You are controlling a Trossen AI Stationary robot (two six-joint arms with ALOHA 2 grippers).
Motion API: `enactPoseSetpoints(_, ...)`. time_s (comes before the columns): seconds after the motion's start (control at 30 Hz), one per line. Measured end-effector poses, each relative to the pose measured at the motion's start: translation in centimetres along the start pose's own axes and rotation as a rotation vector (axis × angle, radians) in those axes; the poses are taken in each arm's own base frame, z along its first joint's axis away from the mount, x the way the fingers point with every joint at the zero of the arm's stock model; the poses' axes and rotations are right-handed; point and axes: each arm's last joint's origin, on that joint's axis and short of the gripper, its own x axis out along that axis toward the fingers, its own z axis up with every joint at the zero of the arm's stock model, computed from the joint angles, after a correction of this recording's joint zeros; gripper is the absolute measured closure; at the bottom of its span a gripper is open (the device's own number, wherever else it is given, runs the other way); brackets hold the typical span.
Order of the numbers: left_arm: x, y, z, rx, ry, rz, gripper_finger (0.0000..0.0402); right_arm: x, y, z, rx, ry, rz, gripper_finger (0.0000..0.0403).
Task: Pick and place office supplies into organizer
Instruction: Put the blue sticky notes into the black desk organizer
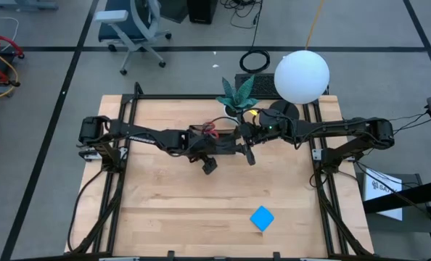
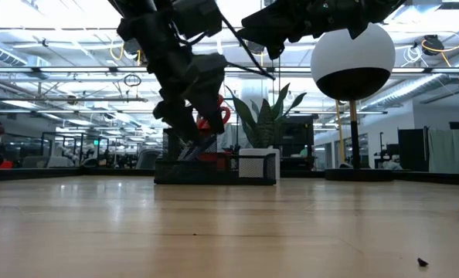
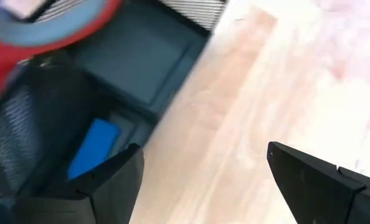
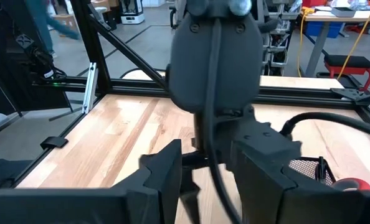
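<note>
I'm looking down on the wooden desk (image 1: 201, 196), which fills most of the overhead view, w/ both arms reaching in toward the far centre. Left arm comes from the left side, right arm from the right; they nearly meet over the middle.

Behind them at the far edge sits a white globe lamp (image 1: 302, 76) and a leafy plant (image 1: 237, 93) in a white pot (image 2: 258, 164).

The organizer (image 2: 214, 168) is a low black mesh tray at the far centre of the desk, just beside the pot on the low cam. Red-handled scissors (image 2: 212, 117) stand upright in its taller section, handles up. In the left wrist cam I see the tray's compartments close up, w/ a small blue eraser-like piece (image 3: 94, 148) lying in one of the shallow ones.

Left hand (image 3: 203, 180) hangs right over the organizer's edge, fingers spread wide, nothing between them. Right hand (image 1: 249, 154) hovers near it above the desk, just on the near side of the plant; its fingers are part open, nothing between them.

Blue square pad (image 1: 262, 218) lies alone on the near part of the desk, well apart from the organizer and both hands.
</note>
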Motion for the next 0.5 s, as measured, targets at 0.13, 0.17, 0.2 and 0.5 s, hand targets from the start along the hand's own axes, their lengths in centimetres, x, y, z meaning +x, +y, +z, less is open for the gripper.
enactPoseSetpoints(0.13,-0.04,-0.58,-0.01,0.035,-0.008,-0.047,0.0055,0.00,0.00,0.01,0.000,0.000,0.000,0.0273)
enactPoseSetpoints(0.17,-0.05,-0.65,-0.03,0.044,-0.007,-0.053,0.0055,0.01,0.01,0.01,0.000,-0.001,0.002,0.0273)
enactPoseSetpoints(0.2,-0.05,-0.72,-0.07,0.054,-0.006,-0.056,0.0055,0.00,0.01,0.02,-0.001,-0.002,0.003,0.0273)
enactPoseSetpoints(0.5,-0.05,-0.66,-0.04,0.090,-0.008,-0.051,0.0055,0.01,0.02,0.16,0.021,-0.016,0.004,0.0273)
